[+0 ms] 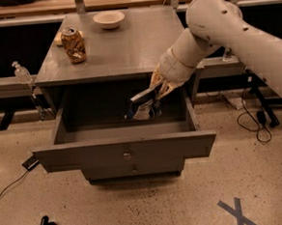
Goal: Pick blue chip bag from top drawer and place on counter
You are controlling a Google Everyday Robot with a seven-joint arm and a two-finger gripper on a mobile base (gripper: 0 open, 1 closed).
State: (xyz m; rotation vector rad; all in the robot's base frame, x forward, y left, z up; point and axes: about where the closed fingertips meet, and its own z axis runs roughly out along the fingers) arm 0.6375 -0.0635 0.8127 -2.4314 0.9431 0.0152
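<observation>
Right now your gripper (159, 87) sits just out from the front edge of the tabletop (127, 50), over the right half of the open top drawer (124, 152). It is clamped on the upper corner of the blue chip bag (143, 107). The bag hangs from it at a tilt, above the drawer floor and inside the drawer opening. Its lower edge looks clear of the floor, though you cannot be sure from this angle.

By my reading you are in the lift-out step: the grasp is made, but the bag is not yet out of the drawer or over the tabletop.

The next move calls for raising the bag further. The tabletop's lip is behind the gripper, not above it, so a straight rise should clear that edge. Once clear, bring it up and in over the tabletop.

You have room to set it down on the near right part of the surface. The brown drink can (73, 44) stands at the left and the pale bowl (109, 19) sits at the back, both well apart from that spot. Foil is slippery and the hold is only on a corner, so I would move slowly.
</observation>
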